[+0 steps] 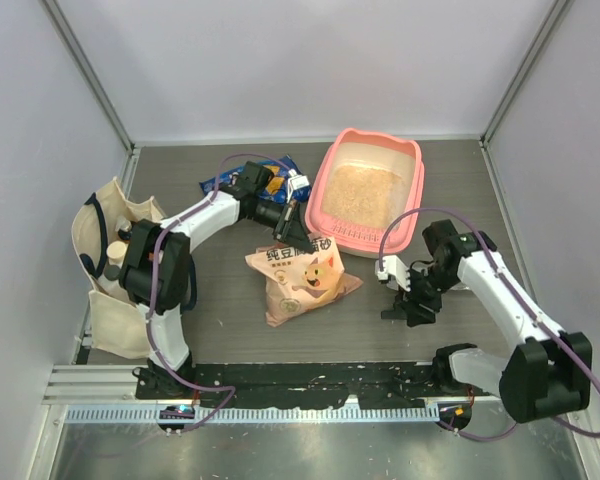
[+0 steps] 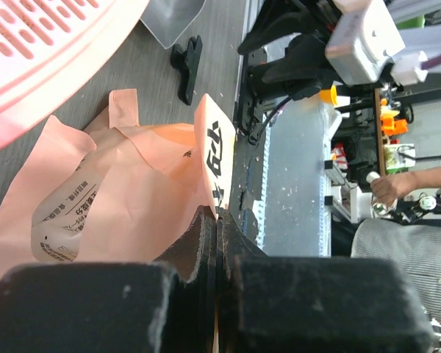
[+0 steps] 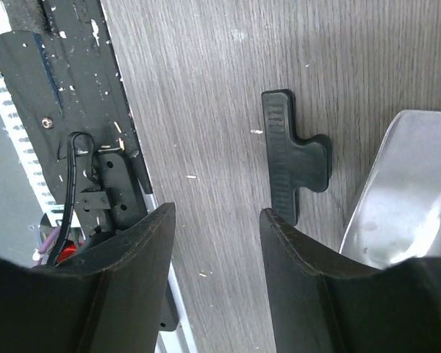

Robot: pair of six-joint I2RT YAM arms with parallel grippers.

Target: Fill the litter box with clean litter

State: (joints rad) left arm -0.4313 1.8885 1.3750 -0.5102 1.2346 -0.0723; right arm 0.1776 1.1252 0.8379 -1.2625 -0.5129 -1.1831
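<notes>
The pink litter box (image 1: 412, 178) stands at the back middle-right with pale beige litter (image 1: 362, 194) spread inside. Its slotted ledge shows in the left wrist view (image 2: 51, 37). The pinkish-beige litter bag (image 1: 302, 278) with the orange cat lies on the table just in front of it. My left gripper (image 1: 298, 240) is shut on the bag's top edge (image 2: 214, 165), and its fingers (image 2: 206, 235) are pressed together on the film. My right gripper (image 1: 408, 305) is open and empty, low over the table (image 3: 217, 209).
A black clip (image 3: 290, 158) and a translucent scoop (image 3: 400, 191) lie on the table by the right gripper. A blue chip bag (image 1: 248, 176) lies at the back behind the left arm. A cream tote bag (image 1: 115, 275) stands at the left edge.
</notes>
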